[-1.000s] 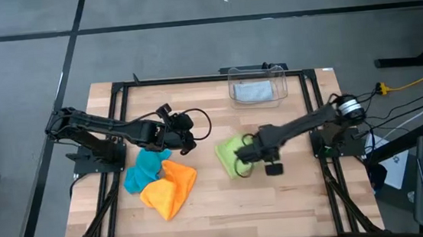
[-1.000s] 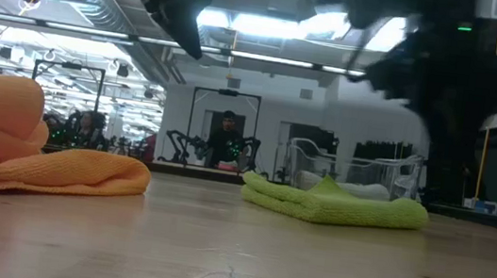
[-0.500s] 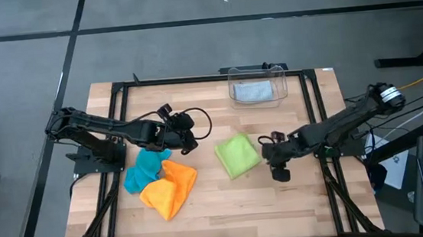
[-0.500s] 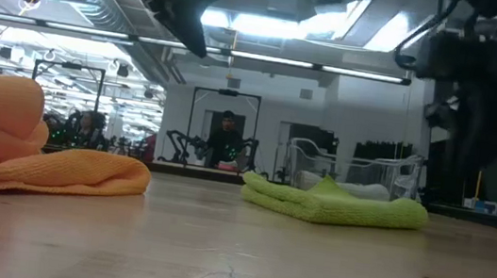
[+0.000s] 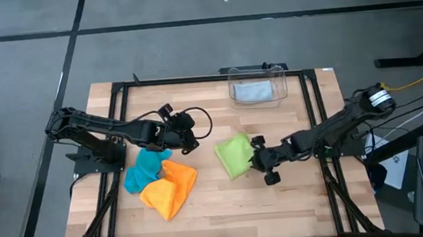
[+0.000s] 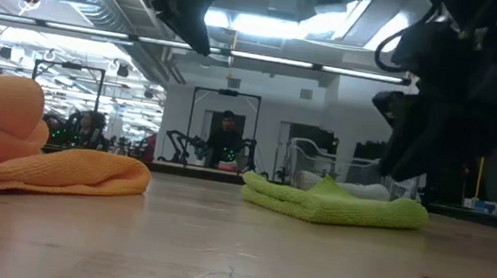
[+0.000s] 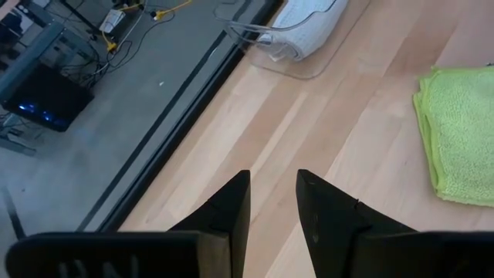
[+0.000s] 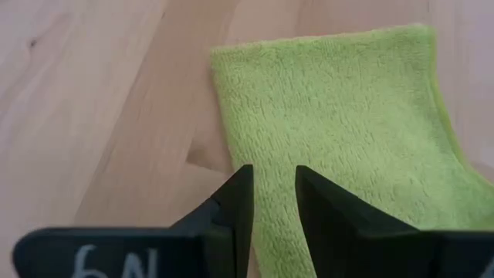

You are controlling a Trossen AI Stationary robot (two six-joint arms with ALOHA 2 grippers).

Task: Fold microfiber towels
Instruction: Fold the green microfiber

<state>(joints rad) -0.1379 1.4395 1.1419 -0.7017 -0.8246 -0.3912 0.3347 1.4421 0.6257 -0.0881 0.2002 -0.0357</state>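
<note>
Lime green towel folded flat mid-table; teal towel, orange towel crumpled, touching

A light wooden table carries everything. At its centre lies a folded lime green towel. At eight o'clock an orange towel lies crumpled, touching a teal blue towel. At one o'clock sits a clear plastic bin.

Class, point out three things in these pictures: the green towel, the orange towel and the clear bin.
green towel [image 5: 236,155], high view, middle of its folded top.
orange towel [image 5: 170,188], high view, middle of the crumpled heap.
clear bin [image 5: 278,70], high view, its upper right rim.
</note>
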